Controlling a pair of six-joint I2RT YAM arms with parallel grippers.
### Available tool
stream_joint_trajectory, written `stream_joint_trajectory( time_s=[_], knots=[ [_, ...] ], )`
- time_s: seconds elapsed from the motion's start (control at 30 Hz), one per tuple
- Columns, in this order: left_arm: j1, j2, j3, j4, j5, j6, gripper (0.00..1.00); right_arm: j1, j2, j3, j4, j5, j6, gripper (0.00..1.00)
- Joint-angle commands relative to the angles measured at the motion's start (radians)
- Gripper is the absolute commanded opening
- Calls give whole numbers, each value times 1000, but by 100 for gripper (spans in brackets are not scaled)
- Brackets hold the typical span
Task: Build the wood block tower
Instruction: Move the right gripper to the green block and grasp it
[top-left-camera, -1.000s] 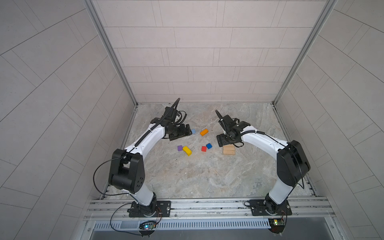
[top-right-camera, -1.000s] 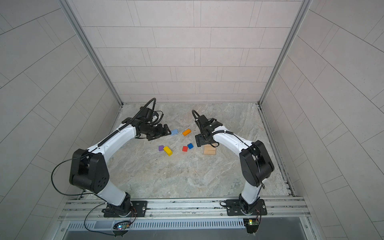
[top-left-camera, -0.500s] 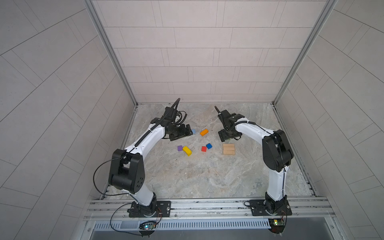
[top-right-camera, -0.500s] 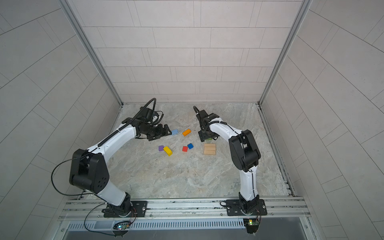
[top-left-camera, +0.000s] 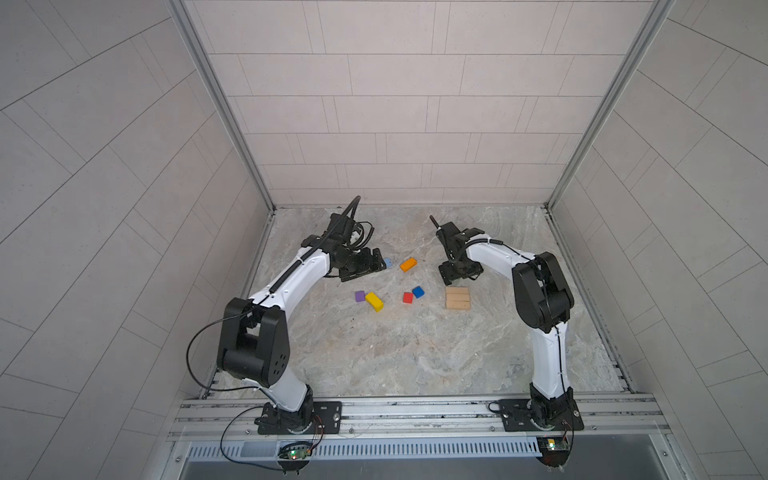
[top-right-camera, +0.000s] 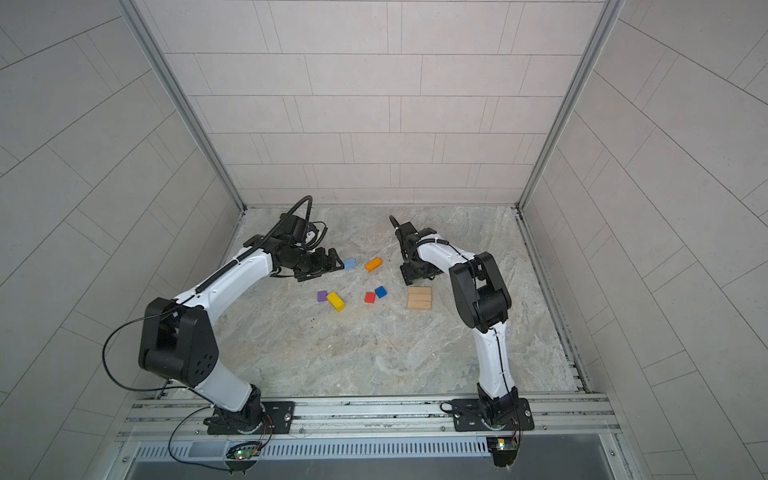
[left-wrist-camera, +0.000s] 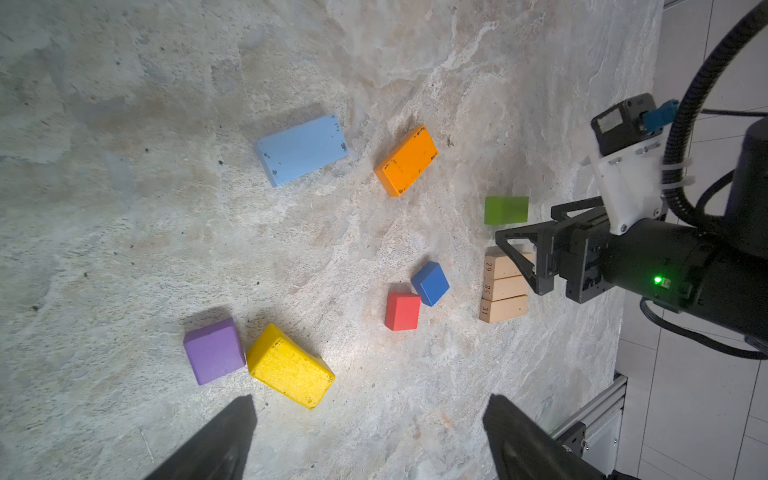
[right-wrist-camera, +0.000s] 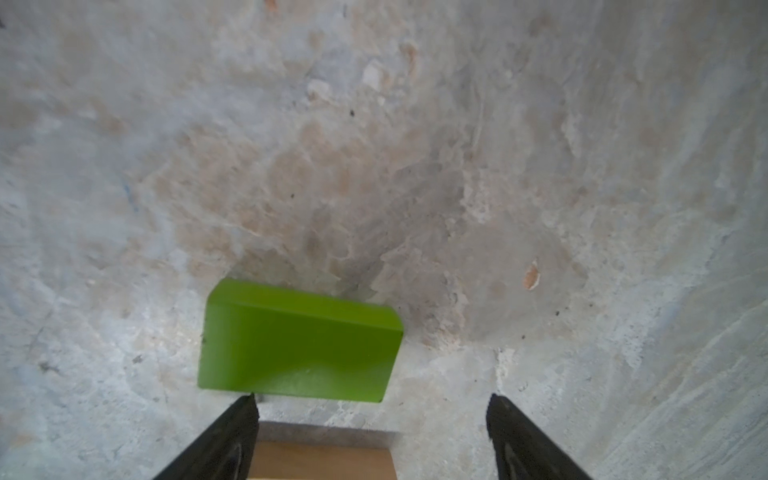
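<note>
Since only the tan base (top-left-camera: 457, 298) is laid, three bars flush side by side, I'd say the tower is barely begun. Off the base toward the left gripper (left-wrist-camera: 370, 401) sit the red cube (top-left-camera: 408, 297) and blue cube (top-left-camera: 418, 292), nearly touching. Further along are the yellow brick (top-left-camera: 374, 301) and purple cube (top-left-camera: 360, 296), right up against each other.

Just behind the base lies the green brick (right-wrist-camera: 299, 340), with the right gripper (right-wrist-camera: 371, 401) over it, jaws apart and empty. My worry: one fingertip (right-wrist-camera: 243, 415) sits over the brick's near edge, not clear of it, and the brick is skewed to the jaws. A descent could jab it, spin it, or knock the bars apart.

Farther back from the base are the orange brick (top-left-camera: 408, 264) and light-blue brick (top-left-camera: 387, 262). The left gripper is near that one, jaws wide, holding nothing.

Writing: the bar ends read 29, 85, 31, sideways. No brand visible.
</note>
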Motion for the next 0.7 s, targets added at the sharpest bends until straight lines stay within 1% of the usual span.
stream_joint_trajectory(
  time_s=[0.0, 0.07, 0.2, 0.3, 0.53, 0.67],
  knots=[
    [5, -19, -3, -10, -1, 9, 93, -10, 36, 40, -16, -2, -18, 86],
    [4, -19, -3, -11, -3, 9, 93, -15, 51, 57, -21, -11, -18, 85],
    [5, -17, -3, -10, -3, 9, 93, -27, 62, 79, -12, -71, -13, 82],
    [5, -16, -3, -11, -2, 9, 93, -47, 74, 99, -11, -98, 1, 75],
    [5, -16, -3, -11, -5, 9, 93, -80, 99, 109, -3, -151, -1, 68],
    [5, -11, -3, -11, -3, 9, 93, -86, 103, 115, 9, -189, 1, 61]
  ],
)
